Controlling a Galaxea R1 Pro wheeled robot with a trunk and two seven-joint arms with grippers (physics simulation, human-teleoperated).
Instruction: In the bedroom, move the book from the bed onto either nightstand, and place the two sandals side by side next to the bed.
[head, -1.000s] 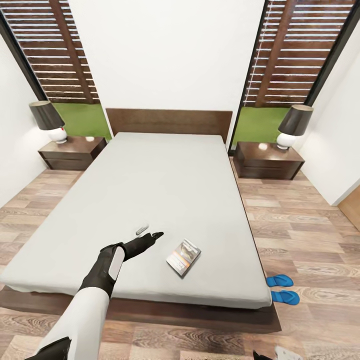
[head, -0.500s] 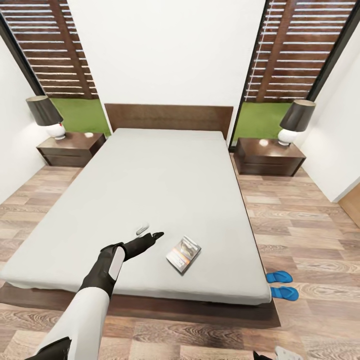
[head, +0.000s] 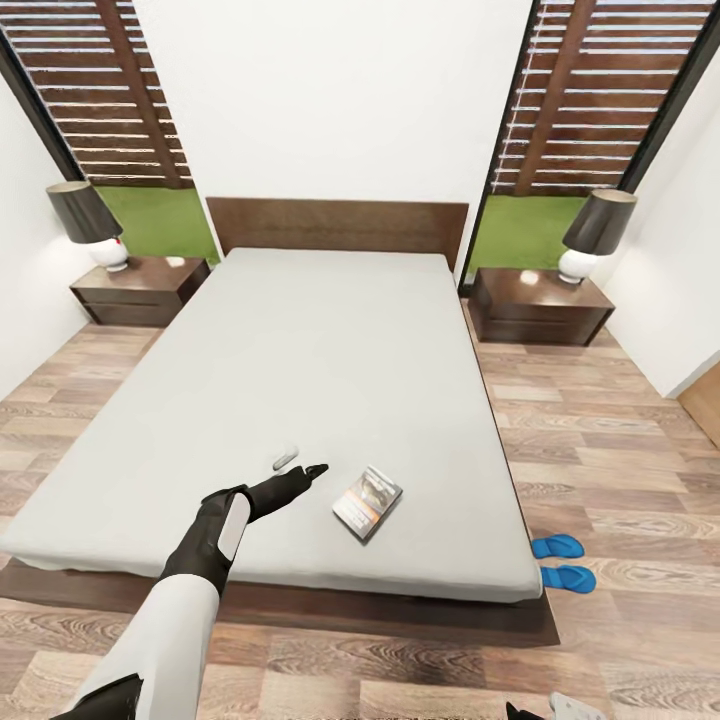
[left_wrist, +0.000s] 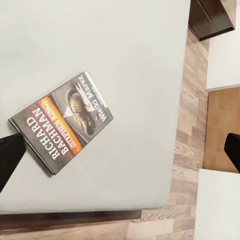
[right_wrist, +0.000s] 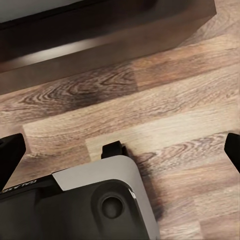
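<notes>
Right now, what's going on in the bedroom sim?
The robot stands at the foot of the bed. Its left hand is stretched out over the mattress, open and empty, close beside the book but not touching it. The sandals lie together on the floor by the bed's corner. Neither nightstand holds the book yet.

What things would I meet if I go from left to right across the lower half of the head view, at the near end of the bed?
Left gripper → book on the bed → sandals on the floor beside it.
</notes>
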